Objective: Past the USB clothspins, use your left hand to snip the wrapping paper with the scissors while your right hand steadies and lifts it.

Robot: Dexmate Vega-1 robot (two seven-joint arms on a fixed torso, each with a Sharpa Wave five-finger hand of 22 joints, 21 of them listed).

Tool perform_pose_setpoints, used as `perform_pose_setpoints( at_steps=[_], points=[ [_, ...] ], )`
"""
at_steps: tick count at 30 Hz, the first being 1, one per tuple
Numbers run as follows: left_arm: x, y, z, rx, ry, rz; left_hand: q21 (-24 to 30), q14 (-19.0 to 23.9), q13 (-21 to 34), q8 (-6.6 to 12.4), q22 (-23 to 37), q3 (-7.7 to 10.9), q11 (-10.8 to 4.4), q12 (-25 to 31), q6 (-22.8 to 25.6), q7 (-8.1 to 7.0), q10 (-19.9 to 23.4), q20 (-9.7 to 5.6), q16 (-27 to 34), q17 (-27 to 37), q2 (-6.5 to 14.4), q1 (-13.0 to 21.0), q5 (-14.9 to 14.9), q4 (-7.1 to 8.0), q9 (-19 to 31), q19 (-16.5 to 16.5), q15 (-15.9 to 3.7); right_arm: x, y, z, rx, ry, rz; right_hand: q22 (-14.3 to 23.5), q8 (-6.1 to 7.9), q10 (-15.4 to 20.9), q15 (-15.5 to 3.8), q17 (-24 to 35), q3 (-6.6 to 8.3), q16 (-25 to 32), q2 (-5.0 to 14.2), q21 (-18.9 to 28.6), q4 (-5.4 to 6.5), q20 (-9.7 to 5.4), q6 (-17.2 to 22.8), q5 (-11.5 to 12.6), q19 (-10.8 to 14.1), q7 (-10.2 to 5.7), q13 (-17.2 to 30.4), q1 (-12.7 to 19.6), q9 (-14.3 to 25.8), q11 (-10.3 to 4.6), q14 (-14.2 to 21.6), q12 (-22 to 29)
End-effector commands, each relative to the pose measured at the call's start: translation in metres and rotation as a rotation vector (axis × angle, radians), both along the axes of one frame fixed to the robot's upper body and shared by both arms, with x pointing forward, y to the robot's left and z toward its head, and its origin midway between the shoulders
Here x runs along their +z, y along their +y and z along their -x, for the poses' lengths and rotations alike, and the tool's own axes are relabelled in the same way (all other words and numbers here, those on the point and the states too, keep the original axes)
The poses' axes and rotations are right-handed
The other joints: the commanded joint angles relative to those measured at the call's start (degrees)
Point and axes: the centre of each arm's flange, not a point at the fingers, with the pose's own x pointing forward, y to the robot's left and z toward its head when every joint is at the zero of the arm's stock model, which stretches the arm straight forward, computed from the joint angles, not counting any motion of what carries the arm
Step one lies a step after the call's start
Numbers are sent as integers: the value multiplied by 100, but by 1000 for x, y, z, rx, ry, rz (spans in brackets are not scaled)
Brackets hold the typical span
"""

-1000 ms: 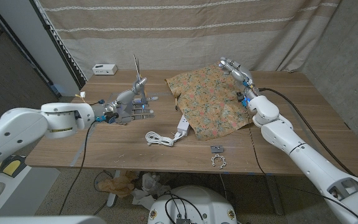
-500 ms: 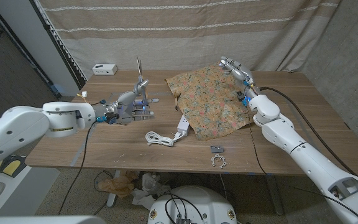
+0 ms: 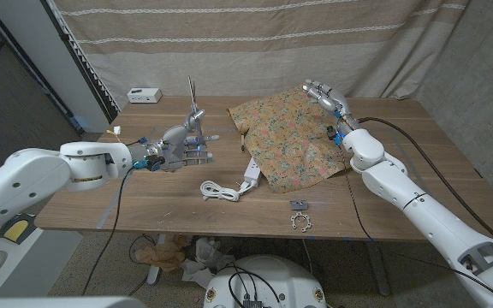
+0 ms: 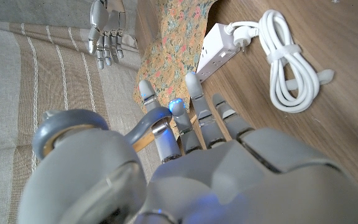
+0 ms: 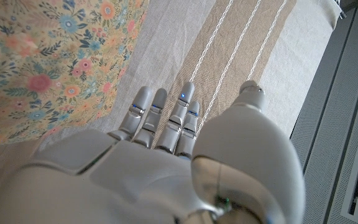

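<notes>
The floral wrapping paper (image 3: 289,141) lies spread on the right half of the wooden table (image 3: 144,201). My left hand (image 3: 178,147) hovers to its left and grips the grey scissors (image 3: 192,101), whose blades point straight up. In the left wrist view the scissors' grey handle (image 4: 146,122) curves through the fingers of the left hand (image 4: 229,168), with the paper (image 4: 173,37) beyond. My right hand (image 3: 323,94) is at the paper's far right corner, fingers straight, holding nothing. The right wrist view shows the right hand (image 5: 160,162) beside the paper (image 5: 42,56).
A white power strip (image 3: 251,175) with a coiled white cable (image 3: 219,190) lies just left of the paper's near edge. Small grey clips (image 3: 298,205) and a ring-shaped piece (image 3: 300,224) sit near the front edge. A white box (image 3: 144,94) stands at the back left.
My left hand has hardly moved, and the scissors still stand upright. The right hand has stayed where it was.
</notes>
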Motion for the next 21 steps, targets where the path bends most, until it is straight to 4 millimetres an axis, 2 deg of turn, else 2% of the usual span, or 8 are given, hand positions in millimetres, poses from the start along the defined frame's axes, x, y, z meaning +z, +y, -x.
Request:
perform_pose_setpoints(
  at_steps=[1,7,10,13,21],
  points=[
    [-1,0,0,-6,-6,3,-10,48,-23,18,14,3,-261,22,310,287,305,18,-13,-22,2,91,26,-40,3,-19,-653,-4,8,6,-155,-31,153,-1,-21,-340,-620,-56,-29,-155,17,-54,7,-58,-210,36,-96,6,-39,-53,-3,84,-127,-142],
    [-1,0,1,-10,-7,1,-10,54,18,21,13,1,-257,62,320,283,341,13,-2,-12,3,96,30,-40,8,-14,-657,-3,14,8,-192,-35,226,-15,-17,-1086,-396,-121,-29,-385,-30,-193,13,52,-636,16,-303,49,-140,-117,-10,217,-471,-453],
    [-1,0,2,-9,-7,3,-12,47,-25,21,12,-1,-262,25,324,282,318,14,5,-2,5,98,34,-37,13,-15,-654,-3,18,9,-201,-37,254,-20,-34,-1320,-291,-145,-33,-504,-49,-273,35,87,-895,3,-409,131,-188,-187,-12,345,-709,-549],
    [-2,0,2,-8,-5,3,-13,59,-7,35,11,-3,-261,44,356,292,340,13,6,-10,6,96,38,-34,21,-14,-659,-4,22,10,-199,-35,275,-21,-35,-1424,-234,-163,-39,-579,-75,-318,38,124,-1030,-4,-465,171,-215,-218,-13,396,-855,-590],
    [-4,2,5,1,0,0,-15,59,-10,38,9,-4,-260,41,360,277,338,12,11,-9,11,96,45,-29,35,-11,-664,-8,30,14,-211,-57,312,-21,-28,-1456,-192,-179,-40,-625,-83,-362,49,141,-1121,-8,-526,184,-238,-254,-15,380,-935,-603]
  ],
)
